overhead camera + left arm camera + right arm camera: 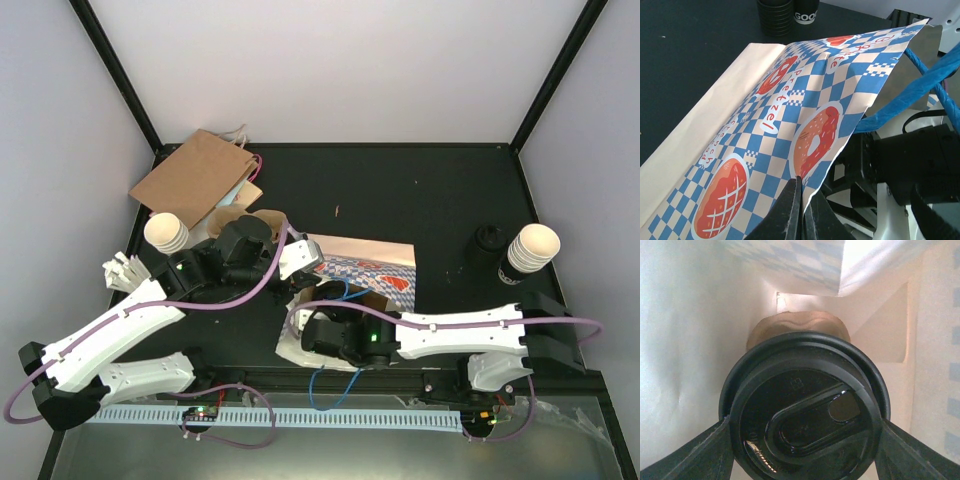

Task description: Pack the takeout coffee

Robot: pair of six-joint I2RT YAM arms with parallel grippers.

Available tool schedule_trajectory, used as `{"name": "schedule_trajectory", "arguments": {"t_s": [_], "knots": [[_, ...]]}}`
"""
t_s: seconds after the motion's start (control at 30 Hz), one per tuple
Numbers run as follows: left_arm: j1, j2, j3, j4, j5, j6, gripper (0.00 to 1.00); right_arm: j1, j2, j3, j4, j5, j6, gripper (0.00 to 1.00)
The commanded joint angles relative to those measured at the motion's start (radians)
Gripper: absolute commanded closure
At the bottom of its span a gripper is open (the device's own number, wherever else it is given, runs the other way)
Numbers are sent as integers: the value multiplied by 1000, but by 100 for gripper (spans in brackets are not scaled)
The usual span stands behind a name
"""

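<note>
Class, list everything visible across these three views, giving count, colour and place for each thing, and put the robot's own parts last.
checked paper bag: one, blue-and-white with red pastry pictures, held open at the front middle of the table
lidded coffee cup: one, black lid, tan body, inside the checked paper bag
brown paper bag: one, brown, flat at far left
cream cup stack: one stack, cream, left, near the brown paper bag
sleeved cup stack: one stack, cream and black, right side
lid stack: one stack, black, beside the sleeved cup stack
left gripper: black, shut on the bag's edge
right gripper: black, inside the bag, gripping the cup's lid
</note>
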Motion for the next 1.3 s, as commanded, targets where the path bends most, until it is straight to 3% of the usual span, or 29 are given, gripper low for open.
{"name": "schedule_trajectory", "arguments": {"t_s": [0.0, 0.63, 1.27], "knots": [[-6, -2, 41, -42, 14, 12, 98, -17, -59, -30, 43, -11, -19, 37], [-7, 7, 62, -43, 64, -4, 99, -67, -47, -89, 154, -81, -71, 38], [-7, 17, 80, -56, 76, -12, 98, -116, 29, -55, 8, -205, -25, 38]]}}
